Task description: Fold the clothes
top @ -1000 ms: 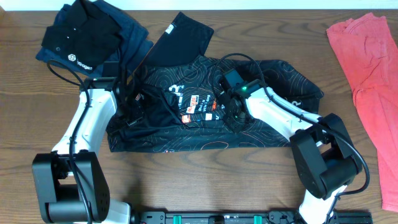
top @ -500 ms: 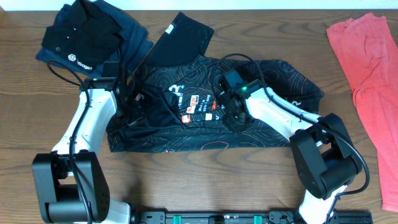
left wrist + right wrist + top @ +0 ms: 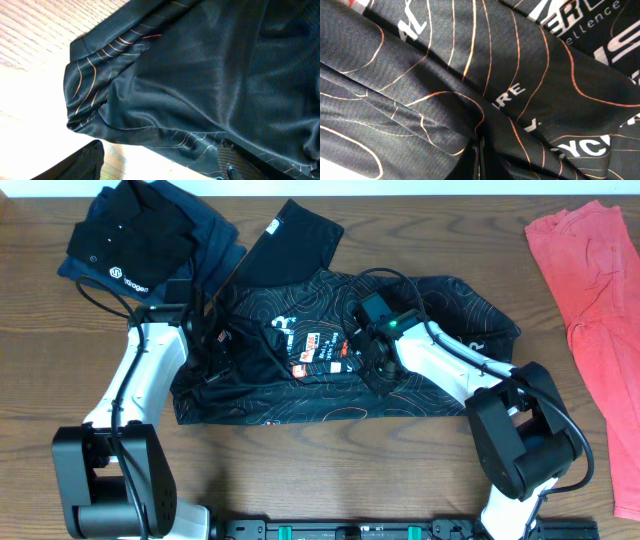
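The black jersey [image 3: 440,310] with orange-white contour lines and sponsor logos lies spread and rumpled across the middle of the table. My right gripper [image 3: 372,370] rests on its centre, beside the logos. In the right wrist view its fingers [image 3: 481,152] are pressed together with a fold of the jersey [image 3: 530,75] bunched between them. My left gripper [image 3: 213,352] sits at the jersey's left part with its jaws wide. In the left wrist view the jersey's edge [image 3: 200,75] lies below the open fingers.
A plain black polo [image 3: 130,240] with a white logo lies folded at the back left on a dark navy garment [image 3: 215,235]. A coral-red garment [image 3: 600,300] lies along the right edge. A plain black flap [image 3: 295,240] lies behind the jersey.
My right gripper's jaws have closed on a fold of the jersey. The left arm and the jersey's outline have stayed where they were.
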{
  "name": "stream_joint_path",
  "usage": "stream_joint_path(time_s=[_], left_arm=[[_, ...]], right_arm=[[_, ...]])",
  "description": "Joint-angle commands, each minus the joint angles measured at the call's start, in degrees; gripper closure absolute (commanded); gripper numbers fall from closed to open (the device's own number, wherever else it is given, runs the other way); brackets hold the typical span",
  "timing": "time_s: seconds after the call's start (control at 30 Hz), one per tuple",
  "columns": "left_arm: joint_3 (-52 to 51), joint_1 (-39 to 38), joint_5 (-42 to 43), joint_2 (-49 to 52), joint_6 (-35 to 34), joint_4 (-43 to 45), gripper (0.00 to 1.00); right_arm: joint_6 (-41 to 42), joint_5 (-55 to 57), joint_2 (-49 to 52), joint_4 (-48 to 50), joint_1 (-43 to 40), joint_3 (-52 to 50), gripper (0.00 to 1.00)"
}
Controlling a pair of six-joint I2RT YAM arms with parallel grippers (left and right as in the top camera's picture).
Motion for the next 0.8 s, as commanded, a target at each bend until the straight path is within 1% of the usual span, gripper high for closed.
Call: stream_joint_path(time_s=[0.0,0.17,0.33,0.57,0.7,0.73,0.77], left_arm=[[0.1,0.2,-0.3,0.2,0.0,-0.3,0.25],[0.0,0.2,-0.3,0.2,0.0,-0.3,0.25],[-0.1,0.2,-0.3,0.2,0.0,-0.3,0.25],[-0.2,0.2,-0.3,0.2,0.0,-0.3,0.25],[-0.2,0.2,-0.3,0.2,0.0,0.0,0.25],[-0.2,0.2,-0.3,0.2,0.0,0.0,0.25],[-0.2,0.2,-0.3,0.2,0.0,0.1,0.25]], right_arm=[[1.1,-0.2,0.7,0.7,0.4,-0.4,0.99],[2.6,0.1,0.7,1.9,0.2,-0.2,0.99],[6.0,2.1,0.7,2.4,-0.5,1.0,0.99],[10.9,9.7,0.7,2.5,-2.0,1.4,0.99],[12.8,12.3,0.7,2.5,-2.7,1.4,0.98],[12.8,12.3,0.7,2.5,-2.8,1.4,0.93],[12.8,12.3,0.7,2.5,-2.9,1.4,0.81]])
